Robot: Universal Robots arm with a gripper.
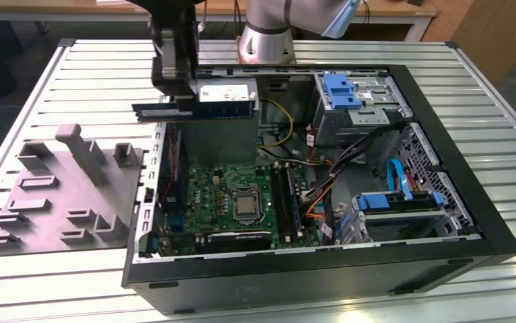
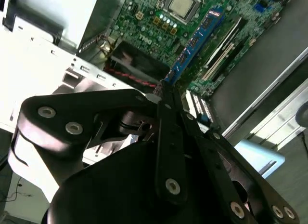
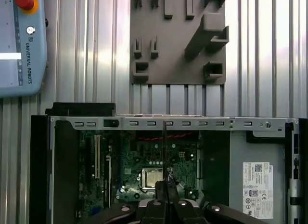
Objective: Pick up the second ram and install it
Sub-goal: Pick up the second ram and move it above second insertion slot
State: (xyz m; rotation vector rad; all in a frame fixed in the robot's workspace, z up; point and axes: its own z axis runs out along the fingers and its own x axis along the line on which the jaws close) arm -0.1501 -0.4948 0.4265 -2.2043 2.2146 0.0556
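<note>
With the tool (image 1: pixel 175 101) clenched on the second ram (image 2: pixel 195 41), holding it in the air above the open computer case's (image 1: pixel 500 232) motherboard (image 1: pixel 231 198), we judge step 1, the pickup, done and seating in a black memory slot (image 1: pixel 286 198) not yet done.

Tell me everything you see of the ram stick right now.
The ram stick is a long, thin, flat blue board with small chips along its face. The gripper is shut on it near its middle; nothing else touches it. In the exterior view it hangs level over the open computer case, near the power supply box. In the first wrist view it shows edge-on, a thin line above the motherboard, not in a slot.
</note>
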